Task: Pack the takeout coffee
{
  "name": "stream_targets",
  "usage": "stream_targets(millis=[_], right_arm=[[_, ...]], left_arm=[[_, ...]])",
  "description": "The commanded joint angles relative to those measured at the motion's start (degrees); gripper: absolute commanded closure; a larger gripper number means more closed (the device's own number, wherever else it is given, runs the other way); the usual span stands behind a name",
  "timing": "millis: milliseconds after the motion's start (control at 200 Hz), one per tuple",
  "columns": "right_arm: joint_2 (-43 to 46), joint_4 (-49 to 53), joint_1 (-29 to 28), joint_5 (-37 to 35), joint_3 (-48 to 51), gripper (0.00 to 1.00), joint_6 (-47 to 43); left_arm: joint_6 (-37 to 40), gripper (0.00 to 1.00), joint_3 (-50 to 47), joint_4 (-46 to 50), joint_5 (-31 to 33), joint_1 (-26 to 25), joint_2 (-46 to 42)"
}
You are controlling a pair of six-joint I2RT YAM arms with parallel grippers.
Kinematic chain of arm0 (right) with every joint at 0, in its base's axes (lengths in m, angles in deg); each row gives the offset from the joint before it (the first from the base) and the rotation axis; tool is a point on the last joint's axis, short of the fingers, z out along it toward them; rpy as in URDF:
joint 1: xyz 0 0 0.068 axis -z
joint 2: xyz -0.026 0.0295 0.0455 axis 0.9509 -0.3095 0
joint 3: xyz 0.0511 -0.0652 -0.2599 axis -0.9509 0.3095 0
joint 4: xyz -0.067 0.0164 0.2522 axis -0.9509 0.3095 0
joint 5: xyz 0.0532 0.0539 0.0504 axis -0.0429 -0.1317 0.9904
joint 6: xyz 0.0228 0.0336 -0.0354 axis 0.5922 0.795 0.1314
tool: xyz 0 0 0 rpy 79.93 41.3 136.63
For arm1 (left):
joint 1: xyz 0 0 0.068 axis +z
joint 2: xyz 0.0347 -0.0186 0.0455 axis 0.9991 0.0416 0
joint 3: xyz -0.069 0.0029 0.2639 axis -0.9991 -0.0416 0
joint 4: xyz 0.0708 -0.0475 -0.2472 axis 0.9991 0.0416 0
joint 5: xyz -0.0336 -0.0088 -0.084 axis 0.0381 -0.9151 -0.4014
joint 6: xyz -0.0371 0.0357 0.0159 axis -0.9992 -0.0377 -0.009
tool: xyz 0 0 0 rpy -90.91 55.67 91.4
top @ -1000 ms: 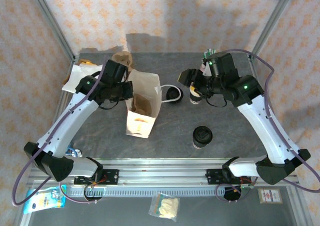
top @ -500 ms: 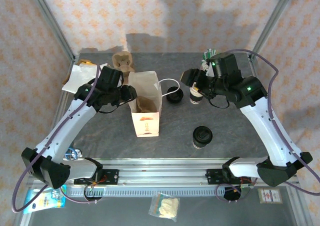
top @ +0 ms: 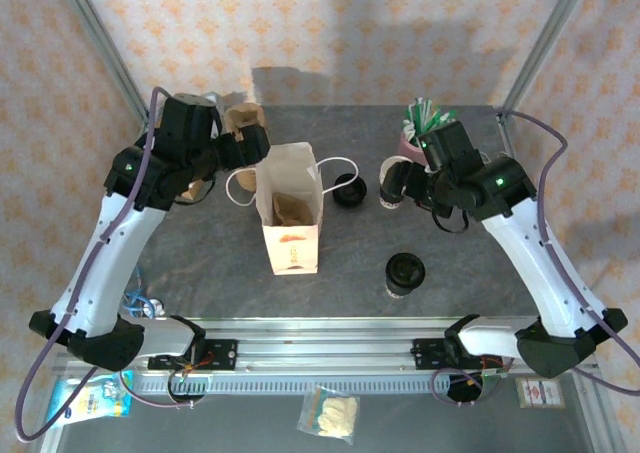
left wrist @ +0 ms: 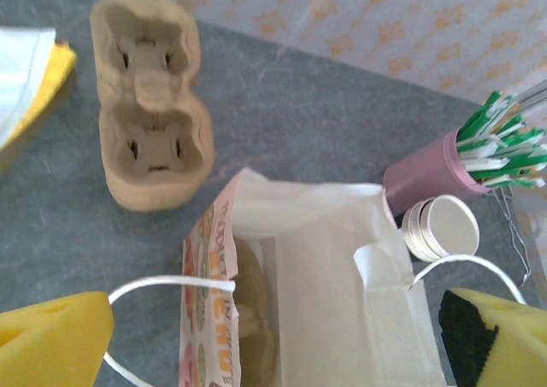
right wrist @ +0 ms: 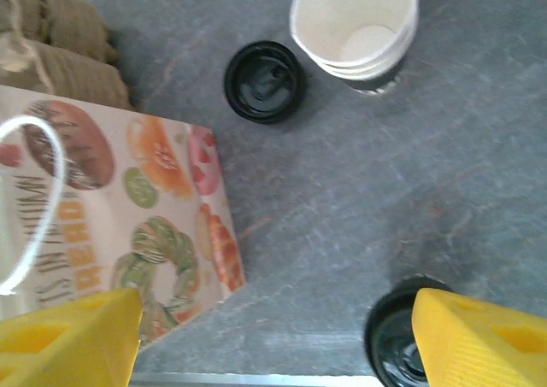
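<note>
Two claws: the left gripper (left wrist: 273,340) hangs over the open mouth of the bag (left wrist: 325,259), its yellow foam pads (left wrist: 51,340) spread wide with nothing clamped; the right gripper (right wrist: 273,340) hovers above the bare table (right wrist: 342,190), its pads somewhat less far apart, holding nothing.
Surface: the table is grey with stone-like mottling, matte and flat; a ribbed aluminium rail (top: 330,338) runs along its near edge.
Room: walls (top: 300,23) papered pale pink with a repeating orange flower motif; bare metal posts (top: 105,43) slant up at the far corners.
Takeout coffee (top: 405,273): stands upright on the near right part of the table, apart from everything, nearer than the bag and to its right; a small paper cup, dark low down, capped by a round black lid.
Bag: white paper, upright in the middle, crisp folded sides, thin white cord handles, breads and fruit printed on one face; something brownish lies inside, perhaps crumpled paper.
Pulp tray (left wrist: 154,105): brown moulded fibre, rough, two rounded wells, just beyond the bag to the far left.
Pink cup (left wrist: 427,169): smooth cylinder at the far right, bristling with green-and-white straws (left wrist: 500,135).
Cup stack (right wrist: 359,28): nested white paper cups, mouth open, dark band at the foot, just beside the pink cup.
Loose lid (right wrist: 265,81): black, round, glossy plastic, flat on the table between the bag and the cup stack.
</note>
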Motion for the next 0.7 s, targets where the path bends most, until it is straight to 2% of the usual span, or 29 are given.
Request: stream_targets(millis=[0, 225, 465, 596, 696], right_arm=[[2.48, 3.79, 0.33, -2.72, 4.31, 0.18, -0.74], [3.81, 3.81, 0.36, -2.35, 10.48, 0.18, -0.01], [4.72, 3.79, 0.36, -4.06, 11.63, 0.18, 2.17], [5.82, 3.72, 0.35, -5.93, 12.26, 0.19, 4.10], [6.70, 3.79, 0.36, -4.48, 13.84, 0.20, 4.53]], left_arm=[[6.59, 0.01, 2.86, 1.14, 2.02, 0.13, -0.15], [13.74, 0.01, -1.65, -6.57, -0.89, -5.07, -3.47], [14.13, 0.01, -8.10, -13.14, -4.08, -7.80, -6.38], [14.45, 0.01, -8.67, -14.76, -5.76, -8.31, -7.04], [14.89, 0.01, -8.99, -15.27, -6.99, -8.65, -7.15]])
